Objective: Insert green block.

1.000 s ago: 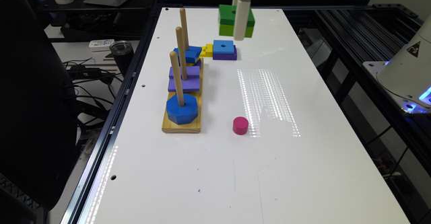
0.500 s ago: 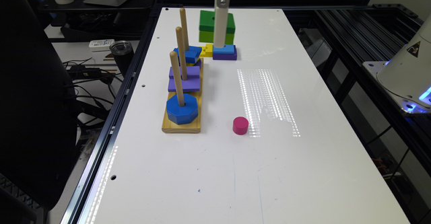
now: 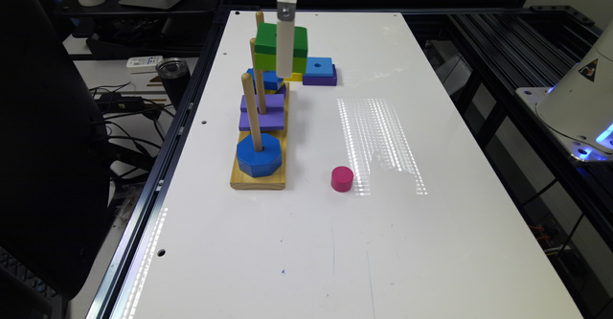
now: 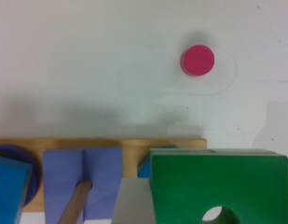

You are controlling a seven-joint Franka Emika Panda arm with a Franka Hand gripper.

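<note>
While the gripper (image 3: 285,62) holds the green block (image 3: 280,49) clamped in the air at the upper centre of the exterior view, you have the block level, dark green layer on top and lime below, high above the near end of the wooden base (image 3: 259,177). One white finger (image 4: 134,201) presses against the block's side in the wrist view, so read the tool as closed on the block.

What the coming move turns on is the round hole (image 4: 217,214) against the near peg (image 3: 259,19). In the exterior view that peg's tip pokes up just below the block's left corner, toward the frame's upper left, so the hole looks to lie a little right of the peg rather than over it. The peg stands upright, and the hole's axis appears upright too, so you likely need a small sideways shift before lowering.

The middle peg (image 3: 257,77) with its purple squares (image 3: 262,112) stands close by; mind it.
</note>
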